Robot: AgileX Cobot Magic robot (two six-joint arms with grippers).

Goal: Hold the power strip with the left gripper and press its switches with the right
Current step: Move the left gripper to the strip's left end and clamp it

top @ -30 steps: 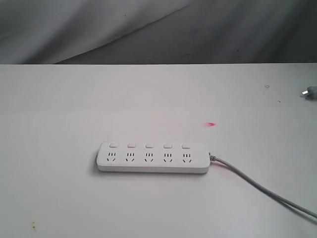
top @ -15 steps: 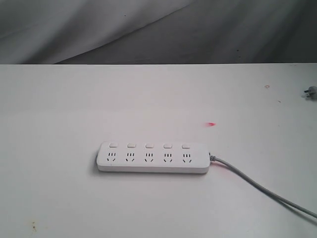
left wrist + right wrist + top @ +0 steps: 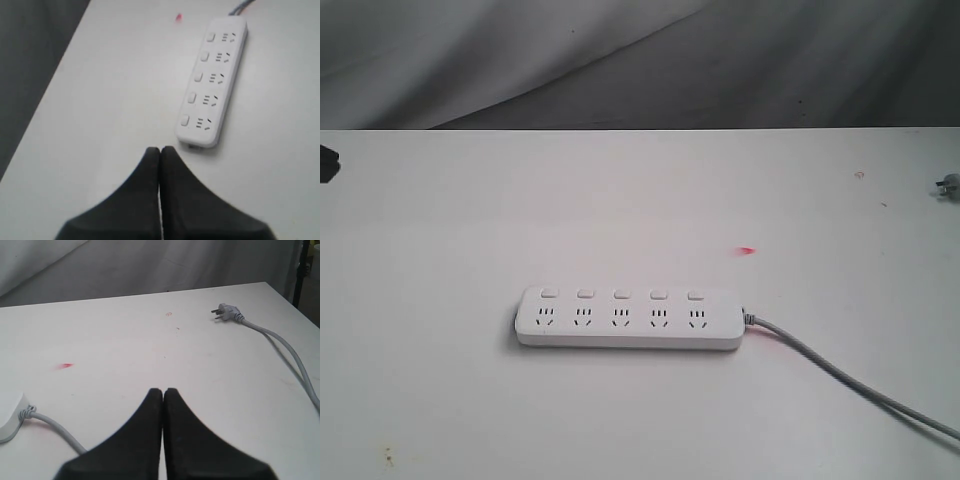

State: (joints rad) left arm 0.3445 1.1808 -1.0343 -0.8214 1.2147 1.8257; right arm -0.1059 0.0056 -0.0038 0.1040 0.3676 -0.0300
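Observation:
The white power strip (image 3: 628, 318) lies flat on the white table, its five small switches (image 3: 621, 294) in a row along its far edge above the socket groups. Its grey cord (image 3: 840, 378) runs off to the right. In the left wrist view the power strip (image 3: 214, 80) lies ahead of my left gripper (image 3: 159, 150), which is shut and empty, a short way from the strip's near end. A black tip of the left gripper (image 3: 327, 163) shows at the exterior view's left edge. My right gripper (image 3: 163, 390) is shut and empty above bare table, with the strip's cord end (image 3: 9, 422) off to its side.
The cord's grey plug (image 3: 225, 313) lies on the table near the right edge, also visible as the plug (image 3: 945, 186) in the exterior view. A small red mark (image 3: 747, 250) sits behind the strip. Grey cloth hangs behind the table's far edge.
A black part of the left arm has come into the exterior view at the left edge. The power strip has not moved.

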